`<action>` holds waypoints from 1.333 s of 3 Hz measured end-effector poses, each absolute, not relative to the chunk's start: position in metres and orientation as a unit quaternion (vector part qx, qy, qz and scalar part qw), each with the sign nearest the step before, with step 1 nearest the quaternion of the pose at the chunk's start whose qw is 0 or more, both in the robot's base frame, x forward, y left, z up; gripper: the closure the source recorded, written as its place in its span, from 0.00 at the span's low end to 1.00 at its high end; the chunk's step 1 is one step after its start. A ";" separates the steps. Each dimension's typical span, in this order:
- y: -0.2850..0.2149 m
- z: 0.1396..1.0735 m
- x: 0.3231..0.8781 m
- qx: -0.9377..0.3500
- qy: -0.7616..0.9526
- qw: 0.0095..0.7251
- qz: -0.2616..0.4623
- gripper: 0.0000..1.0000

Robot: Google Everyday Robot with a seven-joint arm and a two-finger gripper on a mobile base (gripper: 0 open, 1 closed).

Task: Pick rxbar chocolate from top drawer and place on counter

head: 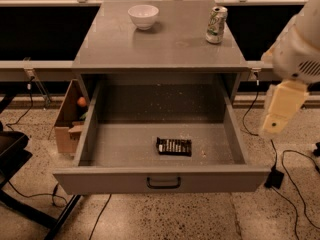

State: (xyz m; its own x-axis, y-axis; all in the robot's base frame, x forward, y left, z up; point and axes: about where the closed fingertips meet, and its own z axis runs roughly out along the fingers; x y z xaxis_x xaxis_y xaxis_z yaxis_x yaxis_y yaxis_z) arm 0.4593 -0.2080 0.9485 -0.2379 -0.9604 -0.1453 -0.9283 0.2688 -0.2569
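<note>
One rxbar chocolate (174, 146) lies flat on the floor of the open top drawer (100, 180), near its front. The pincer (280, 109) hangs outside the drawer's right wall, well apart from the bar; it is spread wide. Reaching in, it may clip that wall, or push the thin bar along instead of gripping it. On the bench (160, 51), the drink can (216, 25) could be toppled.

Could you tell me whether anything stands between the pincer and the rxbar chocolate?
Only the right wall of the top drawer: the pincer hangs outside it, to the right. From above, the rxbar chocolate lies uncovered.
</note>
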 end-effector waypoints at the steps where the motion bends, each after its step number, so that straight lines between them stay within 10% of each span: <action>1: -0.191 0.903 0.491 -0.609 0.776 0.143 -0.077 0.00; 4: -0.118 0.783 0.586 -0.617 0.748 0.244 -0.037 0.00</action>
